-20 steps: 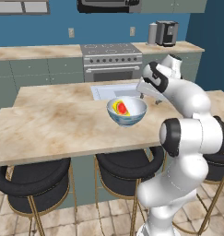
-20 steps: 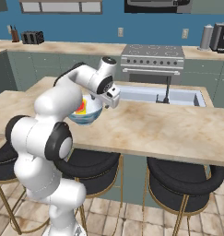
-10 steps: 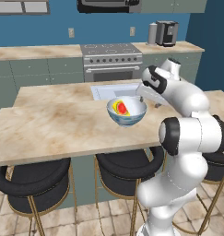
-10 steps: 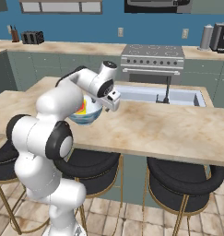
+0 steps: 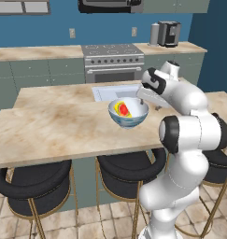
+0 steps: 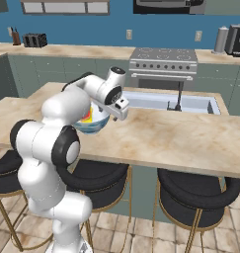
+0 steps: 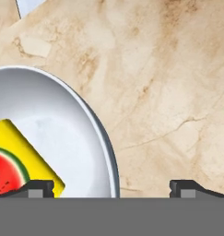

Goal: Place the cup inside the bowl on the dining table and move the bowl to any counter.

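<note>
half the cup (image 7: 21, 159) is cut off in the bowl (image 7: 81, 138).

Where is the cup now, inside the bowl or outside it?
Inside: the yellow cup lies within the white interior of the bowl, below its rim.

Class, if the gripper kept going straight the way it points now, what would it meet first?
Probably the bowl: the open gripper straddles its rim, one fingertip over the cup inside, the other over the dining table.

Two base views from behind the arm, left and right, both facing the dining table (image 5: 54, 126) and bowl (image 5: 128, 113), hand view close above the bowl rim
</note>
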### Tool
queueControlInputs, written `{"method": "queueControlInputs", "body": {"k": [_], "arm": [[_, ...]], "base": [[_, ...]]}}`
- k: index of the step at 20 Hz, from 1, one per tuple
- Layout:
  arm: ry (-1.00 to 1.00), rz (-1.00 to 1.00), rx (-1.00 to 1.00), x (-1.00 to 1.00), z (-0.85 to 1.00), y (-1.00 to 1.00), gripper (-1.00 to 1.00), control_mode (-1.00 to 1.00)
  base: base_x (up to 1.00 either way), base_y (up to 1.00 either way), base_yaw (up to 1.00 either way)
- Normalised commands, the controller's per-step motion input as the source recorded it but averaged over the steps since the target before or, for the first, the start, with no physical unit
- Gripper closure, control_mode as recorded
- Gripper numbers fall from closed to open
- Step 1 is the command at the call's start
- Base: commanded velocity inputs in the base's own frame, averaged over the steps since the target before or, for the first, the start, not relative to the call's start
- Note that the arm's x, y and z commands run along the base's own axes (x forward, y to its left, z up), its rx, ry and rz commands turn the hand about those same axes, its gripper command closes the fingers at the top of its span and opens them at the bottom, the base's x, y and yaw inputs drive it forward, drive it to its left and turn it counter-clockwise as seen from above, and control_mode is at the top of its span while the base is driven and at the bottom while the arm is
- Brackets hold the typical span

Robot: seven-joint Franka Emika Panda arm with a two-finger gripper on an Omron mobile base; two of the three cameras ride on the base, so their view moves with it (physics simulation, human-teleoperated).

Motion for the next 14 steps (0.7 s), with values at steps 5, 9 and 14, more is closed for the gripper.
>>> {"method": "queueControlInputs", "body": {"k": [5,9,14], "arm": [[0.05,0.00,0.00,0.20,-0.09,0.00,-1.00,-1.00],[0.04,0.00,0.00,0.09,-0.11,0.00,-1.00,-1.00],[0.04,0.00,0.00,0.05,-0.11,0.00,-1.00,-1.00]], "base": [[0.00,0.00,0.00],[0.00,0.00,0.00],[0.00,0.00,0.00]]}}
